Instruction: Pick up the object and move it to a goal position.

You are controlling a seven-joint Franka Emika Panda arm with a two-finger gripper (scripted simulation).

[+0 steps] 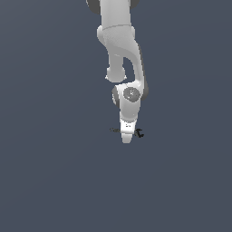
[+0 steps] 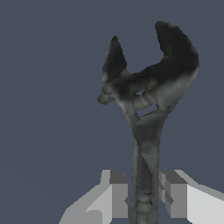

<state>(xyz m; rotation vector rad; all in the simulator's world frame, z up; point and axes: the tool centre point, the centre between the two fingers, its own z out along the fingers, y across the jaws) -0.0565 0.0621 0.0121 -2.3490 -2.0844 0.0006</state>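
The tool points straight down from the white arm, its two pale, blocky fingers set either side of the wrench handle, narrowly parted; whether they actually pinch it I cannot tell. The wrench is dark, mottled grey metal, slim-shafted, its forked, hooked head jutting beyond the fingers.

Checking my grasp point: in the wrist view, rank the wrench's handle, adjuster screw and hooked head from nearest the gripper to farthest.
1. Handle, between the gripper's fingers.
2. Adjuster screw, midway along the wrench.
3. Hooked head, at the far tip.
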